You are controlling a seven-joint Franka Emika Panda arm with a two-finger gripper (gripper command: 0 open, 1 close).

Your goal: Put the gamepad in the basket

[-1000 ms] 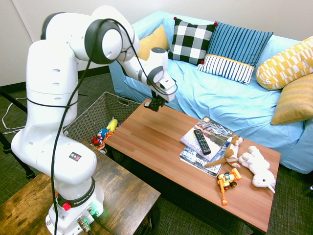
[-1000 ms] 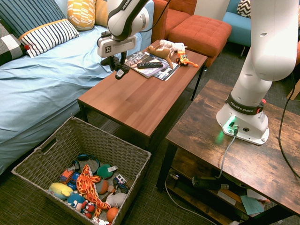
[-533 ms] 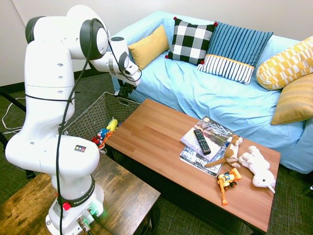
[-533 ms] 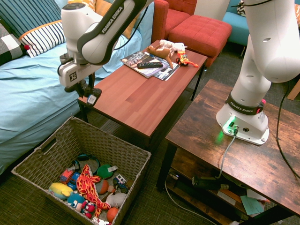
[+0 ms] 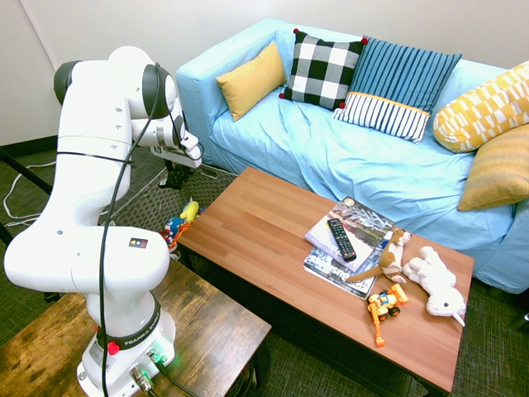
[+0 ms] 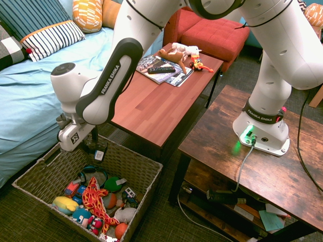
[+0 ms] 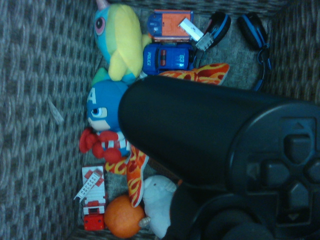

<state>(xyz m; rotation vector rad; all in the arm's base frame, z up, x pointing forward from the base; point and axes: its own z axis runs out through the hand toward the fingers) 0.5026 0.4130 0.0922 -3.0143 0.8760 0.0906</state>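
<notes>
The gripper point(image 6: 97, 153) hangs over the basket point(image 6: 135, 166), just inside its wall nearest the table point(image 6: 151, 103), jaws closed on the gamepad point(image 7: 220, 150), a smooth black plastic shell with a rounded handle and a cross of buttons that fills much of the wrist view. My reading is that the drop comes next, and the main risk lies in where it falls: let go this near the rim, the hard controller could clip the stiff woven wicker and tip out onto the floor, or land on a toy and bounce. Below it the basket floor is crowded with soft and hard things together: a yellow plush point(image 7: 120, 40), a blue police car point(image 7: 167, 57), a round orange ball point(image 7: 122, 217). The slanted, coarse-woven sides should steer a fall inward. A slippery shell could also twist as the jaws part.
</notes>
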